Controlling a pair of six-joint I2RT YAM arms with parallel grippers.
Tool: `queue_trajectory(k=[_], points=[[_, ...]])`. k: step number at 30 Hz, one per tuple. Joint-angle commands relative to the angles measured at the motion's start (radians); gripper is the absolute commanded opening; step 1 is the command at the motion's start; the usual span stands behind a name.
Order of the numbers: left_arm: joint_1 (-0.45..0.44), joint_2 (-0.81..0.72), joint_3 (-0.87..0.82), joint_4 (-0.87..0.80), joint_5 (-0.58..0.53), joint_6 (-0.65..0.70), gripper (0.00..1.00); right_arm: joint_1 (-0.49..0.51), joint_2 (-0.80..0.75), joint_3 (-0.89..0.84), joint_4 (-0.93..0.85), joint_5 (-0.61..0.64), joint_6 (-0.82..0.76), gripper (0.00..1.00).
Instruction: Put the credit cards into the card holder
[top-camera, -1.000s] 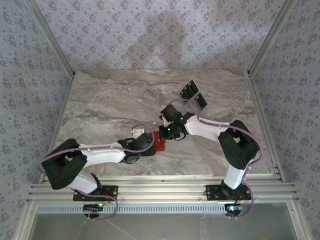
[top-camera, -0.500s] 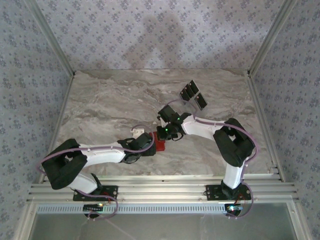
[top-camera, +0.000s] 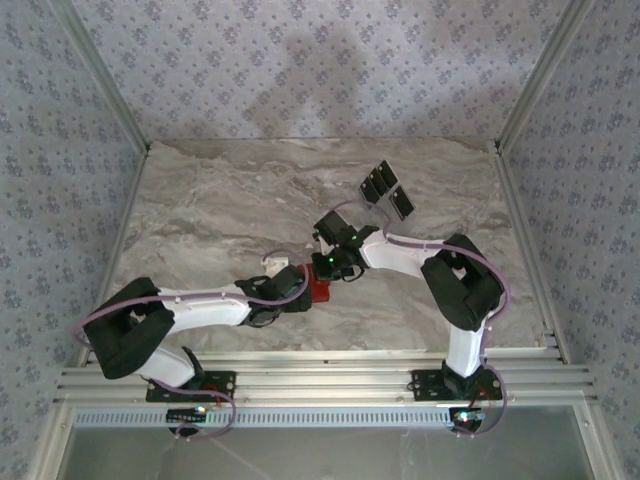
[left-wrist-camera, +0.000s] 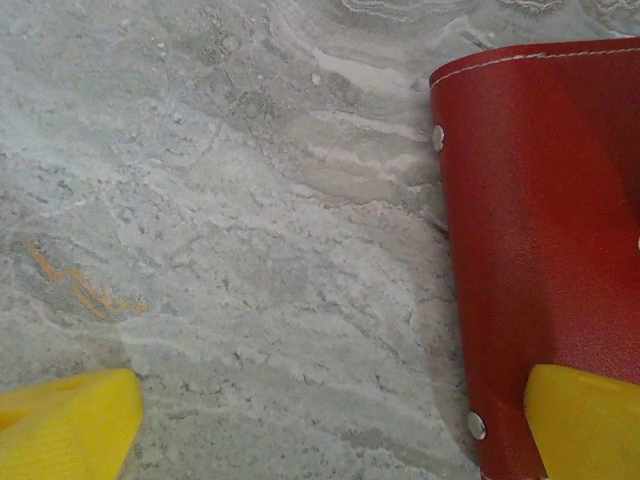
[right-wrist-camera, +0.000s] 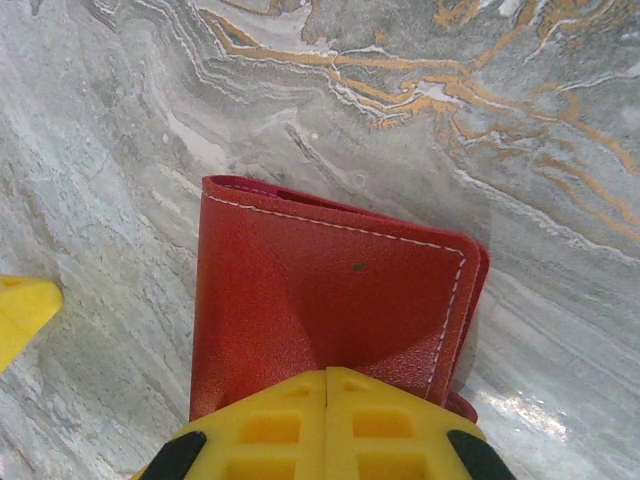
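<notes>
**Desk:** Where was the card holder when you checked?

**Me:** I saw the card holder (right-wrist-camera: 320, 290) lying on the worktop (top-camera: 220, 200), about midway between left and right and in the near half. Its red cover faced up, with pale stitching along the edge. At one corner a second red layer peeked out from under the cover. Both arms met over it, the left reaching in from the near left and the right bending in from the right side.

**Desk:** And the fingers?

**Me:** My left fingers (left-wrist-camera: 70, 430) were spread wide. One yellow tip sat over bare marble beside the holder. The other sat over the red cover, close to a small rivet at its edge. I could not tell whether that tip touched the leather. My right fingers (right-wrist-camera: 325, 420) were pressed together with no gap along the seam between them. Their tips were over the middle of the cover, and the leather there looked smooth. I could not tell whether a fold of the cover was nipped between them. From the right wrist I also saw one left tip off to the side, clear of the holder.

**Desk:** The credit cards?

**Me:** The credit cards (top-camera: 385, 188) lay as a tight cluster of black rectangles in the far right part of the worktop. They were beyond the right wrist and well apart from the holder. I could not count them reliably from above.
</notes>
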Motion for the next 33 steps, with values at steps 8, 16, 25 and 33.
queue_trajectory(k=[8,16,25,33], points=[[0.000,0.047,-0.026,0.007,0.062,0.010,0.99,0.046,0.028,-0.063,0.003,0.023,0.018,0.00],[0.001,0.046,-0.027,0.004,0.063,0.009,0.99,0.083,0.012,-0.077,-0.013,0.073,0.016,0.00],[0.001,0.047,-0.025,0.005,0.064,0.010,0.99,0.070,-0.008,-0.035,-0.032,0.084,0.005,0.00],[0.001,0.046,-0.025,0.005,0.064,0.011,0.99,0.056,-0.043,-0.024,-0.002,0.098,-0.004,0.00]])
